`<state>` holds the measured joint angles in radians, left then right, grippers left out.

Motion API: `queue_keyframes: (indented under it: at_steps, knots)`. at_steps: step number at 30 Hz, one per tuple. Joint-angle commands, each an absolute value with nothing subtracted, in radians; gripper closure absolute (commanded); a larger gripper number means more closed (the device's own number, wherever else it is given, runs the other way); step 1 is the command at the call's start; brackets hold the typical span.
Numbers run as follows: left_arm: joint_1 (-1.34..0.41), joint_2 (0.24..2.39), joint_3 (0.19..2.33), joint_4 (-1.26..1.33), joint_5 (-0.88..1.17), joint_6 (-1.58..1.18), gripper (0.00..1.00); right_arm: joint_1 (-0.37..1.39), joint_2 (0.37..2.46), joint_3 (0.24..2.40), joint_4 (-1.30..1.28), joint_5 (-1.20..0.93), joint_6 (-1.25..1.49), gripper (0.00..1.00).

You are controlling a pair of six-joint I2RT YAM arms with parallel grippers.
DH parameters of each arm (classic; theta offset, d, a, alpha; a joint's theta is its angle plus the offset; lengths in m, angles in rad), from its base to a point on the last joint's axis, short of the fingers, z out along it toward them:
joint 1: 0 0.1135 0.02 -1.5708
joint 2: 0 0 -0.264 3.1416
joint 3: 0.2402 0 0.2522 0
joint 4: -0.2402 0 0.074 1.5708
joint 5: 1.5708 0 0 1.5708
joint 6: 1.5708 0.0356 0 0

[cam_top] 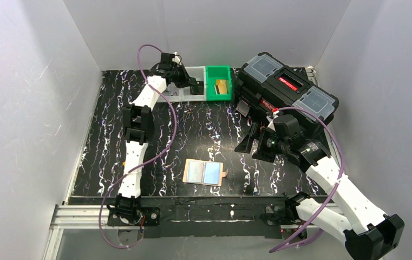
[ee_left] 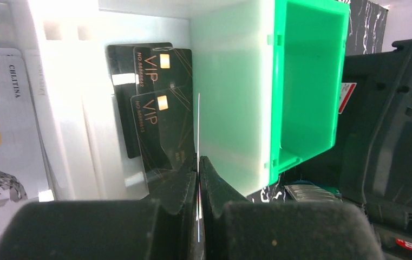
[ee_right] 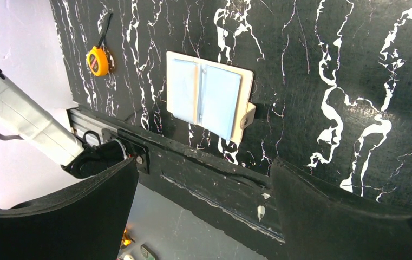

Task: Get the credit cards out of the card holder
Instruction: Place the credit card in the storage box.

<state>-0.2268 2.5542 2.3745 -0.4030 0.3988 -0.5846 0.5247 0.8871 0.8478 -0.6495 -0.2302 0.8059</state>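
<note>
Card holder (cam_top: 203, 173) lay open flat near the table's (cam_top: 193, 130) front edge, long axis left-right, snap tab pointing right. Left gripper (ee_left: 198, 162) was clenched on a thin card (ee_left: 198, 124), seen edge-on; right gripper (ee_right: 203, 184) was released.

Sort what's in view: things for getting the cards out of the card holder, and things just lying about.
For the job: card holder, lying open; thin card seen edge-on, pinched in the left gripper; gold card in the green bin; right gripper, open.

Lying about: black toolbox; orange tape measure; black VIP cards in the white bin.
</note>
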Motion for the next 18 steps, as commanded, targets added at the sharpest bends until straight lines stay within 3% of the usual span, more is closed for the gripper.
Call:
queue_keyframes:
  at_steps: [1,3,6,9,14,18]
  knots:
    - [-0.216,2.537,2.439,-0.392,0.407,-0.585,1.00,0.522,0.905,0.873,-0.633,-0.223,0.786,0.02]
    - [-0.215,2.546,2.448,-0.396,0.417,-0.585,0.93,0.522,0.919,0.877,-0.627,-0.230,0.787,0.02]
    - [-0.213,2.541,2.448,-0.397,0.424,-0.586,0.68,0.522,0.936,0.880,-0.617,-0.240,0.785,0.02]
    - [-0.210,2.521,2.448,-0.390,0.416,-0.587,0.57,0.522,0.947,0.887,-0.615,-0.246,0.781,0.01]
    - [-0.209,2.481,2.471,-0.407,0.416,-0.584,0.45,0.522,0.965,0.897,-0.626,-0.237,0.770,0.02]
    - [-0.208,2.423,2.455,-0.436,0.414,-0.574,0.43,0.522,0.984,0.899,-0.629,-0.237,0.766,0.02]
